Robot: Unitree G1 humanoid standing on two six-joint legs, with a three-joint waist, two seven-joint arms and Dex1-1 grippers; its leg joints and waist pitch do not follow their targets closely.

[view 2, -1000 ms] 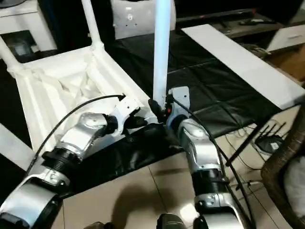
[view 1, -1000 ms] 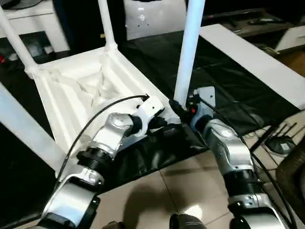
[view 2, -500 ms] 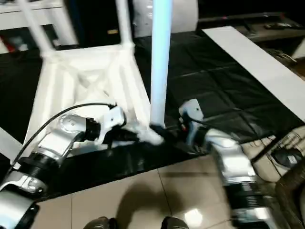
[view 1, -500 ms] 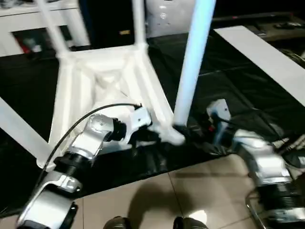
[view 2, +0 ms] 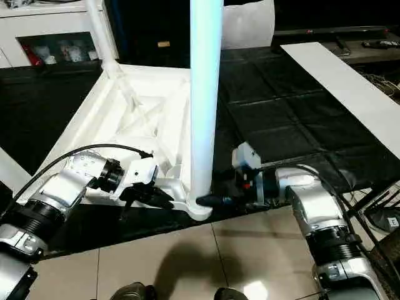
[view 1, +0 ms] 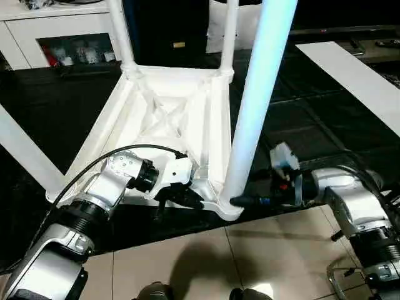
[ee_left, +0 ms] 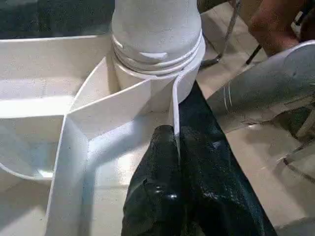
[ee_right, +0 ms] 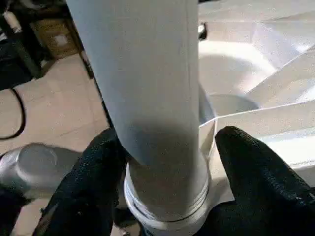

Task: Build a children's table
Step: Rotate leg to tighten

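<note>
The table (view 1: 164,119) is all white, with X-shaped ribs, on a black sheet (view 1: 306,125) over a work table.

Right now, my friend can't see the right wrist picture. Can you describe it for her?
A thick white table leg stands in the round corner socket of the white tabletop, which lies upside down. The right gripper has one black finger on each side of the leg's base. Tiled floor lies behind.

From the head cameras we see a black sheet (view 1: 312,119) spread over the work table, a long white board (view 1: 356,78) lying on it, and a white cabinet (view 1: 56,28) farther back.
</note>
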